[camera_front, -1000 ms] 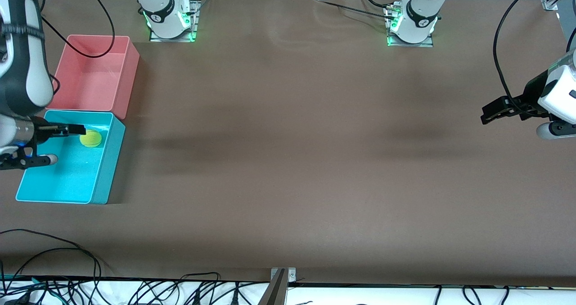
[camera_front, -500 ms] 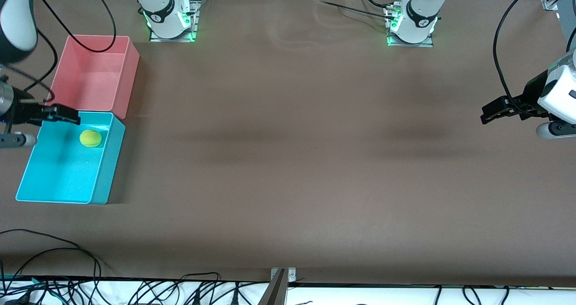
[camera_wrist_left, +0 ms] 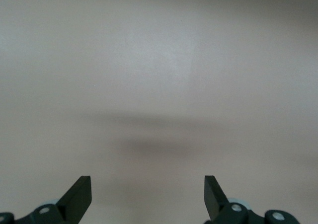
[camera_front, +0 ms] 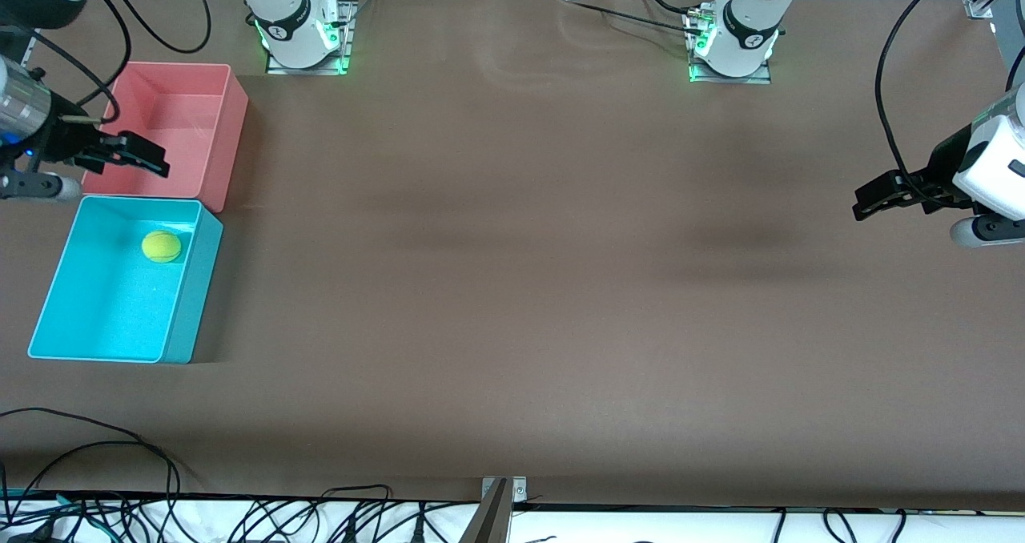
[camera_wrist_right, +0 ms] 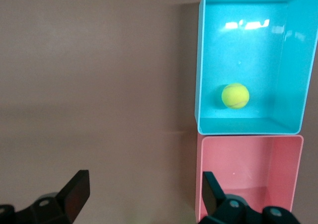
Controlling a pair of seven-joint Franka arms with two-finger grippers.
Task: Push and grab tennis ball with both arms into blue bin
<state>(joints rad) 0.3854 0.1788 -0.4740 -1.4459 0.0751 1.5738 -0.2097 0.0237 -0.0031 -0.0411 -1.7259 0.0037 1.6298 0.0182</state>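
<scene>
While I am watching from my station, one tennis ball (camera_front: 161, 247) is lying in the single blue bin (camera_front: 183, 319), near the wall that is touching the one pink bin (camera_front: 231, 138). Both bins are running lengthwise toward the front camera. My right gripper (camera_front: 138, 155), fingers apart, is hanging over the pink bin; my left gripper (camera_front: 874, 199), also apart and empty, is waiting above bare table (camera_front: 512, 287).

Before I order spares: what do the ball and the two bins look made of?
Tennis ball: fuzzy yellow-green felt, matte. Blue bin: likely smooth plastic; light glints on its inner wall. Pink bin: apparently the same thin-walled, slightly glossy plastic.
</scene>
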